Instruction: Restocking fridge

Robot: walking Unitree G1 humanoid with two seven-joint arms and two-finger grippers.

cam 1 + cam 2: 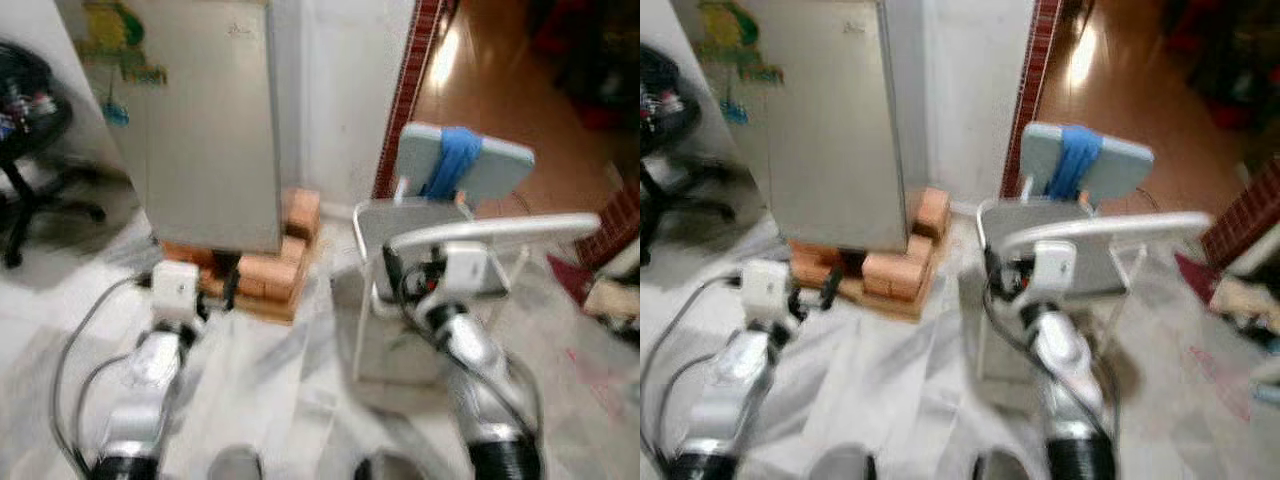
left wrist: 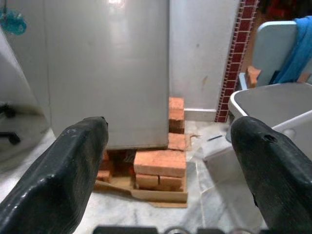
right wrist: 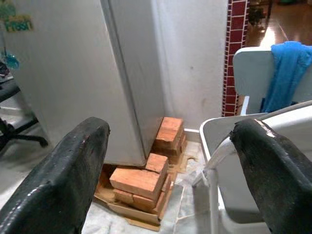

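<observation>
Fridge (image 1: 205,120): tall grey metal cabinet w/ door shut, standing ahead and to robot's left, against white wall (image 1: 345,90). Coloured stickers (image 1: 120,45) on upper part of its left side. Base sits raised on stack of orange-red bricks (image 2: 161,168), which in turn rest on flat sheet of brown cardboard (image 2: 161,195) on pale marble floor (image 1: 290,380). More bricks piled at fridge's rear right corner, near wall.

Left claw (image 2: 168,161): two long black fingers (image 2: 73,170) spread wide apart, nothing between them; pointed at fridge base and bricks, well apart from both. Left arm (image 1: 150,380) extended fwd, low.

Right claw (image 3: 170,165): fingers (image 3: 275,170) likewise spread wide, holding nothing; aimed toward fridge's right corner and the white plastic chair (image 1: 470,235) just beside arm. Right arm (image 1: 470,350) extended fwd, its wrist close to chair's frame.

Surroundings: second white chair (image 1: 465,160) behind the first, blue cloth (image 1: 452,160) draped over its backrest. Dark-red tiled strip (image 1: 410,90) runs up wall edge to right of fridge; brown wooden floor (image 1: 490,70) beyond it. Black office chair on castors (image 1: 25,150) at far left. Head views blurred.
</observation>
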